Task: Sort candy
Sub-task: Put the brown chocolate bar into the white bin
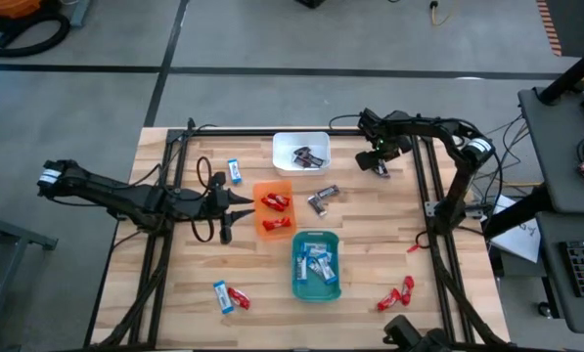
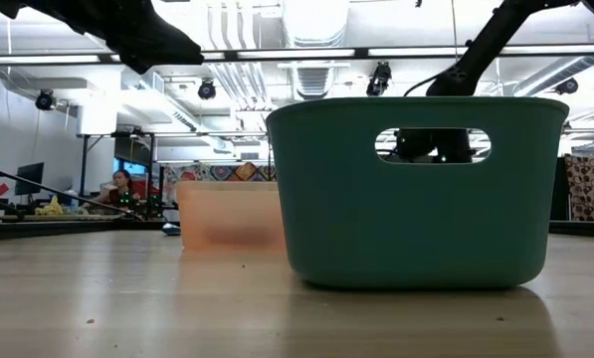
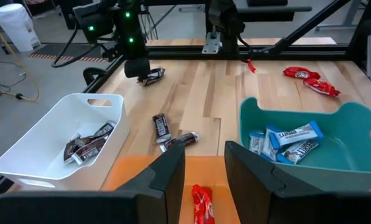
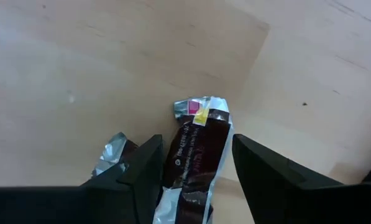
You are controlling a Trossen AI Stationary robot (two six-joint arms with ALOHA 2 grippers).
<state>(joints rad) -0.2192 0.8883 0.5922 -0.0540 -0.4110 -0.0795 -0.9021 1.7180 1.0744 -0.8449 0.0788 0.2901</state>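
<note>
My right gripper points down at the table's far right, open. Its fingers stand on either side of a dark brown and silver candy lying on the wood. A second silver wrapper lies beside it. My left gripper is held partly open above the table just left of the orange tray, pointing toward it. The white tray holds dark candies, the orange tray holds red ones, and the teal tray holds blue-and-white ones. My right gripper has the dark candy's long sides between its open fingers, which come from above and lie across it. The candy lies flat on the table. I cannot tell whether either finger touches it.
Loose candies lie about the table: two dark ones right of the orange tray, a blue one at far left, a blue and a red one near left, red ones near right. A black frame runs along the table's edges.
</note>
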